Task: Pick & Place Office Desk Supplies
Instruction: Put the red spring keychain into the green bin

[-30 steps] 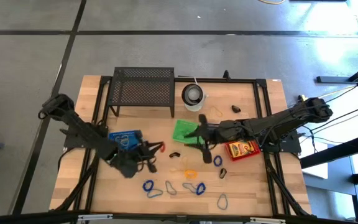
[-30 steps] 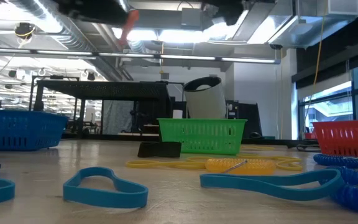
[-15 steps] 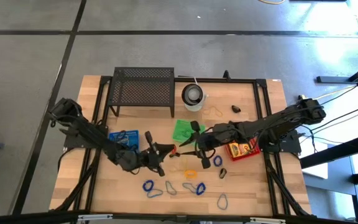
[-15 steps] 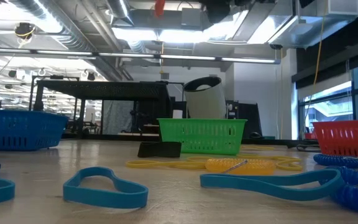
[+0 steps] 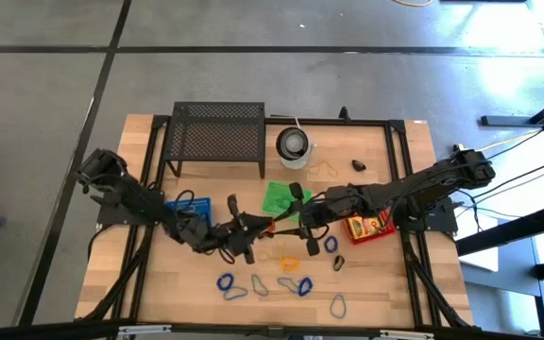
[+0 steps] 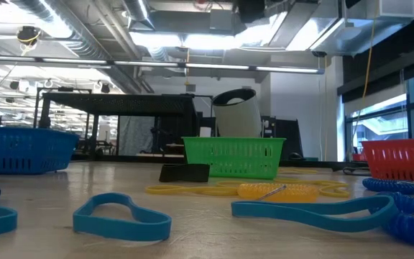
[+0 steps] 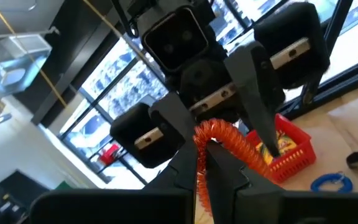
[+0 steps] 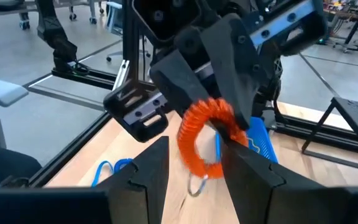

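Carried rightward since a second ago, the orange coiled plastic loop (image 5: pixel 270 225) now hangs above mid-table, pinched in the closed fingers of the left gripper (image 5: pixel 263 227), whose tips meet those of the right gripper (image 5: pixel 296 223). In the right wrist view the right gripper (image 8: pixel 194 165) stands partly open with the coil (image 8: pixel 205 140) between and just beyond its fingers, not clamped. Nearest the low camera lie blue flat loops (image 6: pixel 121 216) and dark blue coils on the wooden table (image 6: pixel 207 241). Beyond sit the green mesh basket (image 5: pixel 281 200) and the red basket (image 5: pixel 370 227).
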Action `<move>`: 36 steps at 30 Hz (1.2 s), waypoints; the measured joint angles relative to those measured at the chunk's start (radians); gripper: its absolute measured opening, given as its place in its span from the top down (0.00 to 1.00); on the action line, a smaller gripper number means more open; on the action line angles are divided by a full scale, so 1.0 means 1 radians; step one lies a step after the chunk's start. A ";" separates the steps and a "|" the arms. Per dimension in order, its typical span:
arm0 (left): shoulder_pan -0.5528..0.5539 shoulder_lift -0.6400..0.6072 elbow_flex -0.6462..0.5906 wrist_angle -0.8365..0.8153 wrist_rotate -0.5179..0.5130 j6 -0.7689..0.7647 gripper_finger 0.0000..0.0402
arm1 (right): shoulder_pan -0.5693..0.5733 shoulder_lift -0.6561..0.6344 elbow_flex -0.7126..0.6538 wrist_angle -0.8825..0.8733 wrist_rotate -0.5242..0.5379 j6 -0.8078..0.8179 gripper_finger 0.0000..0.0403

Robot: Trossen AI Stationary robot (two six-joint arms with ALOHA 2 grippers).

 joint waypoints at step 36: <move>0.072 0.000 0.000 0.073 0.122 -0.032 0.92 | -0.001 -0.001 0.000 0.013 0.103 0.105 0.95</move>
